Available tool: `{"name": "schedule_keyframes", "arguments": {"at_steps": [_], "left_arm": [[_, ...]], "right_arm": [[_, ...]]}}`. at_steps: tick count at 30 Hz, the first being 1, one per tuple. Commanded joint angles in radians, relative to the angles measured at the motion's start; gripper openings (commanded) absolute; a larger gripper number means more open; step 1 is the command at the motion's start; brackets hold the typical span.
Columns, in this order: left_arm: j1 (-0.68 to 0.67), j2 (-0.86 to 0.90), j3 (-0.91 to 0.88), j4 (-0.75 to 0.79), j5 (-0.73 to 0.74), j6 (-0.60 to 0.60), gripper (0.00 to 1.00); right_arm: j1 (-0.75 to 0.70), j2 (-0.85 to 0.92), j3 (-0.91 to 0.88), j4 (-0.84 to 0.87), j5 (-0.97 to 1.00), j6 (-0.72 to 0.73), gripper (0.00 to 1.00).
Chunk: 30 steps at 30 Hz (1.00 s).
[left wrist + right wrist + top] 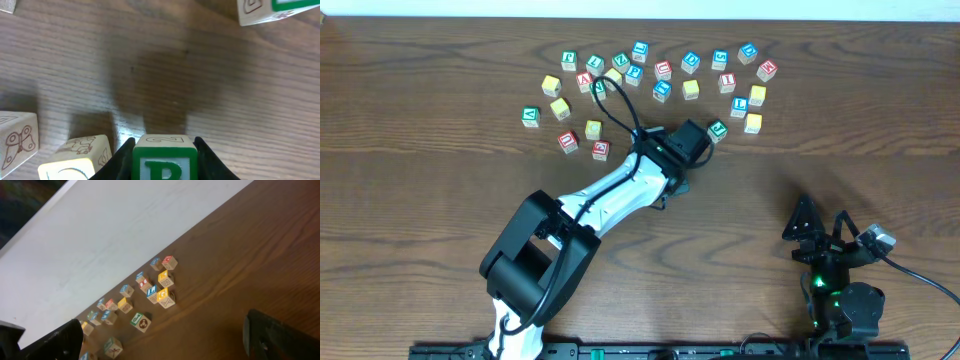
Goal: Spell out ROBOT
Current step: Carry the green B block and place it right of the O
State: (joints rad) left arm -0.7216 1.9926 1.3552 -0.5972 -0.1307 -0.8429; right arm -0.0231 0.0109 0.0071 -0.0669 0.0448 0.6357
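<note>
We see the left tool gripping a green-bordered letter cube, the right tool spread wide.

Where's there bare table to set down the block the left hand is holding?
Bare wood stretches between the left hand and the right hand, and at the table's left end. It's crowded on the far side: loose blocks sit packed together, some right beside the held block.
</note>
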Motion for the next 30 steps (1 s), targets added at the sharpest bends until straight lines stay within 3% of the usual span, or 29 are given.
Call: {"name": "schedule_keyframes", "arguments": {"at_steps": [1, 14, 30], "left_arm": [[0.005, 0.006, -0.014, -0.006, -0.02, -0.032, 0.08], [0.005, 0.021, -0.024, -0.049, -0.021, -0.099, 0.08], [0.005, 0.029, -0.026, -0.093, -0.055, -0.098, 0.08]], "right_arm": [[-0.002, -0.005, -0.002, -0.003, 0.005, 0.003, 0.99], [-0.002, -0.005, -0.002, -0.003, 0.005, 0.003, 0.99], [-0.002, -0.005, -0.002, -0.003, 0.005, 0.003, 0.99]]}}
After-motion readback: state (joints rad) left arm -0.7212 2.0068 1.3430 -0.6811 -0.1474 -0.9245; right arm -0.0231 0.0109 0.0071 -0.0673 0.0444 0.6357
